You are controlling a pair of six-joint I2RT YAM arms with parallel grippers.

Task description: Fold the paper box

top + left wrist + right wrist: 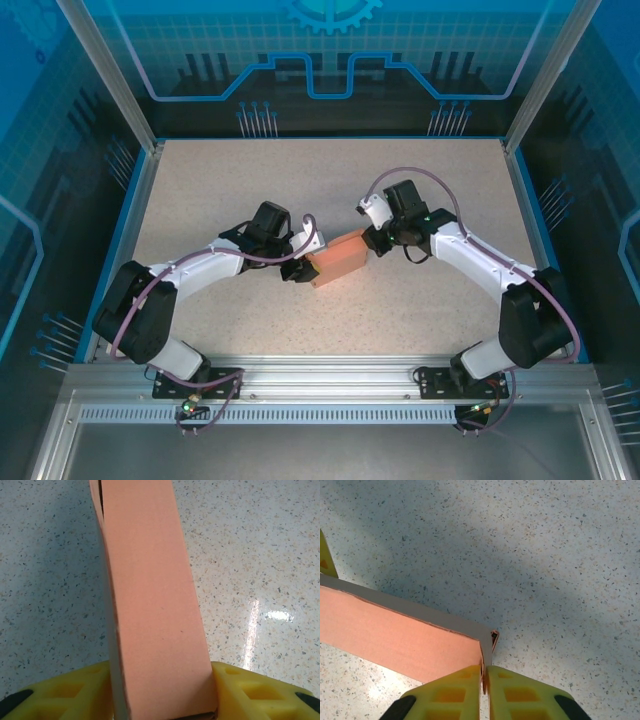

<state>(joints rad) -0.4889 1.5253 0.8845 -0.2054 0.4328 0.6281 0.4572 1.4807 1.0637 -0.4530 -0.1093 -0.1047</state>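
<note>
The salmon-pink paper box (337,258) stands as a small rectangular box in the middle of the speckled table, held between both arms. My left gripper (297,268) is shut on its left end; in the left wrist view the box (150,605) runs away from the camera with a yellow finger (75,692) pressed on each side. My right gripper (374,240) is shut on the right end. In the right wrist view its yellow fingers (452,692) pinch the thin end wall of the box (400,637), and a small folded tab (494,639) sticks out at the corner.
The table (220,190) is bordered by a blue rim and metal posts (105,75). An aluminium rail (330,375) carries both arm bases at the near edge. Open tabletop lies behind and in front of the box.
</note>
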